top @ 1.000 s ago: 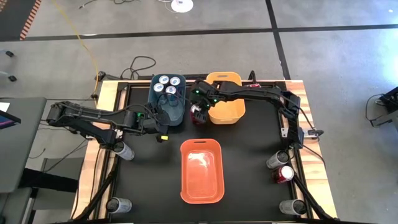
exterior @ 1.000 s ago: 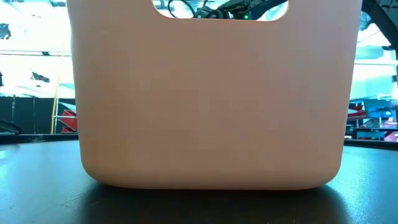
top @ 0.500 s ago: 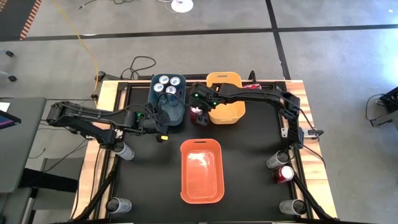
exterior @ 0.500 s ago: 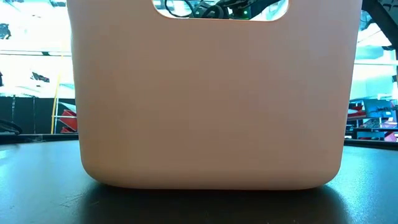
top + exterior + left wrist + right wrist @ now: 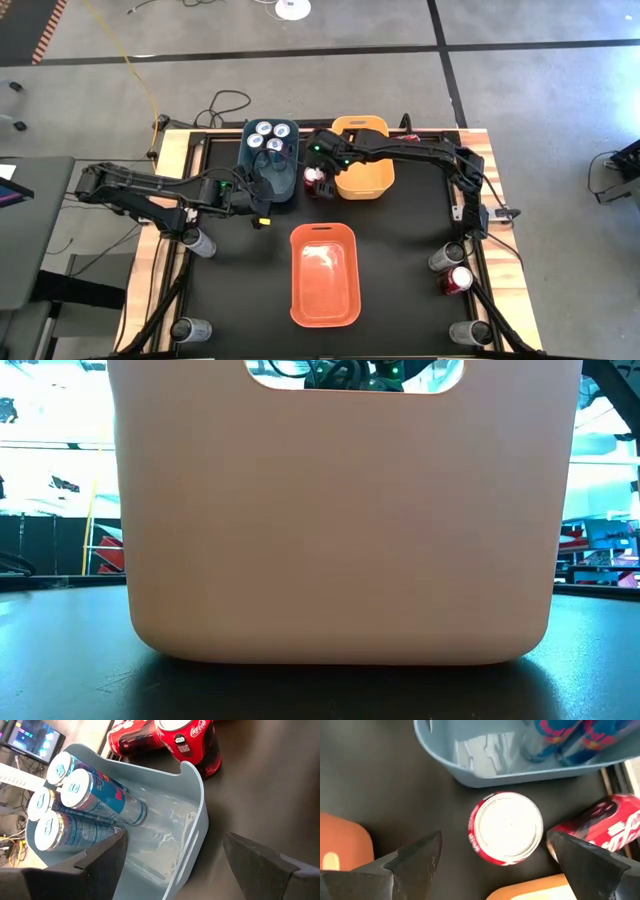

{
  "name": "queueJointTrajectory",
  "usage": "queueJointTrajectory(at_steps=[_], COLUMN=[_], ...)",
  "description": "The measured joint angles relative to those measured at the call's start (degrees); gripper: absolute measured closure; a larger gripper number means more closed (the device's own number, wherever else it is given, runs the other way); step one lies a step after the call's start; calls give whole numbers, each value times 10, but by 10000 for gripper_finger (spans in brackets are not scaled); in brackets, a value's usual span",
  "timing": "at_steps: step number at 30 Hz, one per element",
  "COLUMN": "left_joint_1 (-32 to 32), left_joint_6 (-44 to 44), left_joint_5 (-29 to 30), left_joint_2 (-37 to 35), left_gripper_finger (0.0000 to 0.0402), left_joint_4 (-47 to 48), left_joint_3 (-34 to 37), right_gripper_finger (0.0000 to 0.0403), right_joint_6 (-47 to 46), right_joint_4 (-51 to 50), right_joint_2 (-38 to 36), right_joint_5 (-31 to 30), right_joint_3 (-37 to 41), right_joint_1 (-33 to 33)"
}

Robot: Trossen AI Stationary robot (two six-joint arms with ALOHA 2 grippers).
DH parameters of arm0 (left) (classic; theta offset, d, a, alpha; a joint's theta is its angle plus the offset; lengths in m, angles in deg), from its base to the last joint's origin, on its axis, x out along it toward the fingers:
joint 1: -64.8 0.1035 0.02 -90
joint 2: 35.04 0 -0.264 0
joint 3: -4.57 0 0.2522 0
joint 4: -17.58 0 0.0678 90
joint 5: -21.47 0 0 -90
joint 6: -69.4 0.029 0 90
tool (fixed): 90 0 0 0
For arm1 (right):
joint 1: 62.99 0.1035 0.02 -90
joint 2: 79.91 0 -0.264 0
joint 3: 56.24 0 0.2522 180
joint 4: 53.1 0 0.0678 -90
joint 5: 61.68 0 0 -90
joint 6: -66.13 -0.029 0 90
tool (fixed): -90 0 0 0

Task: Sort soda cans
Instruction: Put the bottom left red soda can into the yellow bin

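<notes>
A red soda can (image 5: 506,827) stands upright on the black table between the blue bin (image 5: 270,190) and the yellow bin (image 5: 362,180); it also shows in the high view (image 5: 314,180). A second red can (image 5: 607,827) lies on its side beside it. My right gripper (image 5: 495,840) hangs open above the upright can, one finger on either side, apart from it. Several blue cans (image 5: 75,800) stand in the blue bin's far end. My left gripper (image 5: 175,850) hovers open over the bin's near end (image 5: 262,195).
An orange bin (image 5: 324,275) sits in the table's near middle, and its wall (image 5: 340,520) fills the low view. Grey cans stand at the left edge (image 5: 200,242) (image 5: 190,328) and at the right edge (image 5: 445,257) (image 5: 470,332), beside a red can (image 5: 458,280).
The red can under my right gripper was half covered by the fingers a second ago. It now stands on the table with its silver top showing.
</notes>
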State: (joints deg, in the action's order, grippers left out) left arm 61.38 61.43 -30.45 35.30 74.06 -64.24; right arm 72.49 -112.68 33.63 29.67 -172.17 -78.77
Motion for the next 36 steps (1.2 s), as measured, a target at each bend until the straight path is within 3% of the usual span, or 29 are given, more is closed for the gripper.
queueJointTrajectory(at_steps=[8,29,36], left_joint_1=[0,0,0], left_joint_6=[0,-2,-3], left_joint_5=[0,0,0], left_joint_2=[0,0,0], left_gripper_finger=[77,77,77], left_joint_4=[1,1,0], left_joint_3=[0,0,0], right_gripper_finger=[3,3,28], right_joint_6=[12,-5,-18], right_joint_4=[71,146,173], right_joint_2=[2,2,2], right_joint_5=[-1,-2,-2], right_joint_3=[23,91,118], right_joint_1=[-9,-16,-20])
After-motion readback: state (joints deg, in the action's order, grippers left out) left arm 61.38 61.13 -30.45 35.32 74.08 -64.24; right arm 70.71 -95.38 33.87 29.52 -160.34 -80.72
